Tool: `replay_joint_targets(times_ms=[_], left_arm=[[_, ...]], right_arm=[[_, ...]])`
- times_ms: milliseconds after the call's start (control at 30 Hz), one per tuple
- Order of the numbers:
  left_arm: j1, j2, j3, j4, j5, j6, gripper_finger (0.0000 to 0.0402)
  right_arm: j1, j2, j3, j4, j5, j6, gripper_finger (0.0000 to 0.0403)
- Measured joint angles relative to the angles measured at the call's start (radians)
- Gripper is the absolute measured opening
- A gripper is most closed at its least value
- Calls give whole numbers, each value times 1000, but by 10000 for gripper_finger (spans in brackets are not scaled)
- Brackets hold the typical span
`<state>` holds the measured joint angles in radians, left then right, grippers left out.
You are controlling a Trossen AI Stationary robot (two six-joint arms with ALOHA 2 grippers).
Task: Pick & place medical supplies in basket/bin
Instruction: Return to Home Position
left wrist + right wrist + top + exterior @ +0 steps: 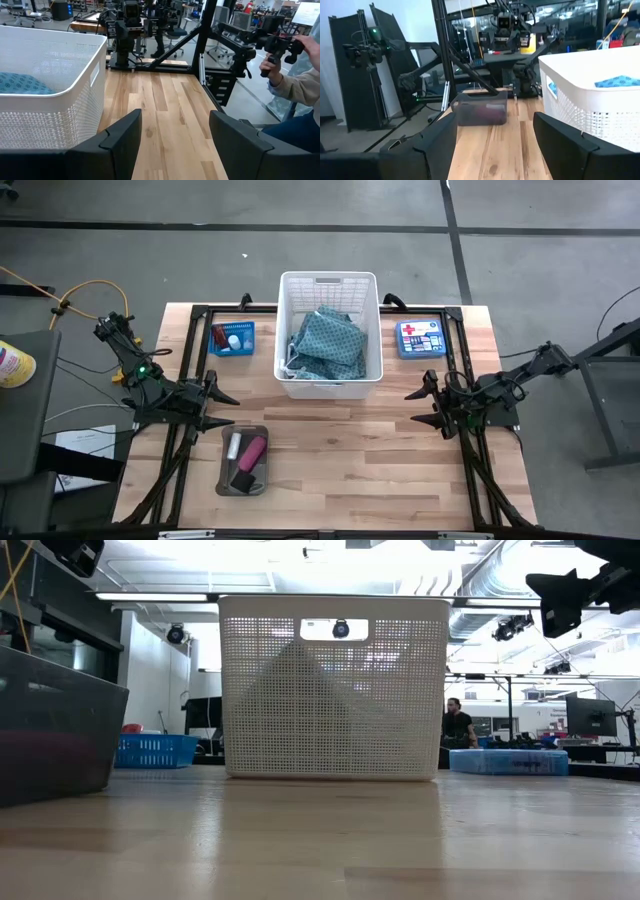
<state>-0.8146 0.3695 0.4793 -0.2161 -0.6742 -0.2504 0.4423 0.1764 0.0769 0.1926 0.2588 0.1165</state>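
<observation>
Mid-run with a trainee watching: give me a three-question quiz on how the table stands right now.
1. True or false: the teal dotted cloths lie inside the large white slotted plastic basket.
2. What holds the pink cylinder? A) small blue mesh basket B) shallow grey rectangular tray C) flat blue red-cross box
3. Fill in: the jaws of the left gripper and the right gripper both stand ____.
Key: 1 true; 2 B; 3 open.
</observation>
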Motion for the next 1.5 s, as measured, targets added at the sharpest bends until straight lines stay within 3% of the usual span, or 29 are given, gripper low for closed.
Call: replay_joint_targets(times_ms=[533, 1000, 1267, 1500], left_arm=[[0, 0, 0, 0, 0, 0, 224], [0, 0, 0, 0, 0, 0, 224], [0, 0, 0, 0, 0, 0, 224], [0, 0, 0, 0, 0, 0, 224]], right_arm=[[0, -171, -15, -91, -26, -16, 249], [0, -170, -14, -137, -31, 7, 249], [0, -170, -68, -64, -55, 37, 249], [0, -170, -68, -126, -54, 43, 249]])
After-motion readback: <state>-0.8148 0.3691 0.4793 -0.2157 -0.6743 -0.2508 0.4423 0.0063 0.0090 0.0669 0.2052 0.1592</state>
